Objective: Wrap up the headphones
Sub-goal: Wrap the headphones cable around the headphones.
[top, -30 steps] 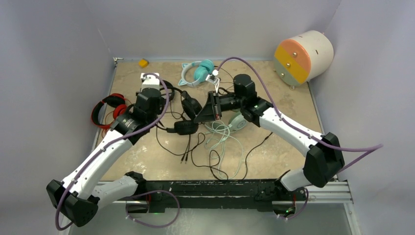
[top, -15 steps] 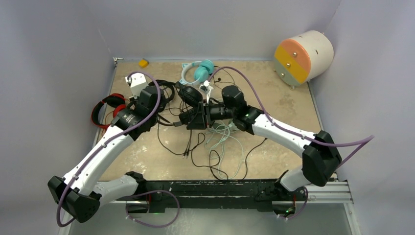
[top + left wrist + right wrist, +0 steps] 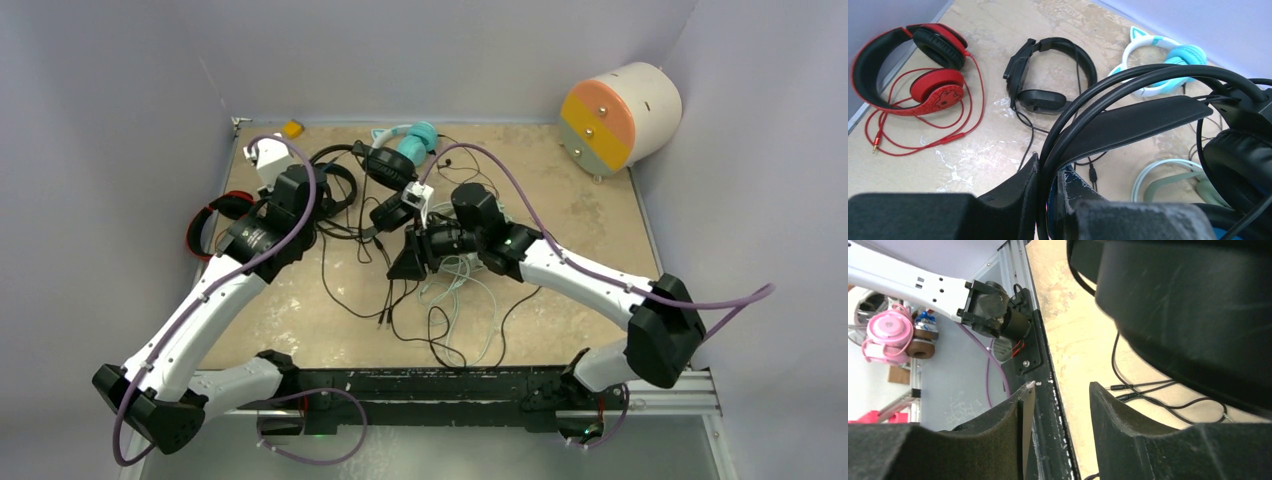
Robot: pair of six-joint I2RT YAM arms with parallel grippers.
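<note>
My left gripper (image 3: 1049, 166) (image 3: 318, 192) is shut on the thin double headband of the black headphones (image 3: 1133, 120), held up at the table's back left. Their ear cups (image 3: 386, 166) hang to its right. My right gripper (image 3: 1063, 388) (image 3: 408, 262) stands open and empty just below one black ear cup (image 3: 1188, 310). On the table lie the red headphones (image 3: 908, 70) (image 3: 215, 225), a small all-black pair (image 3: 1048, 75), the teal cat-eared pair (image 3: 1168, 57) (image 3: 405, 145) and a mint-green pair (image 3: 1173, 180), which is largely hidden under the right arm in the top view.
Loose black and pale cables (image 3: 435, 315) sprawl over the middle of the table toward its front edge. A big cream drum with an orange face (image 3: 620, 112) sits at the back right corner. A small yellow piece (image 3: 292, 128) lies at the back left.
The right gripper has opened, let go of the black headphones and dropped toward the near side. The left gripper has raised the headband a little.
</note>
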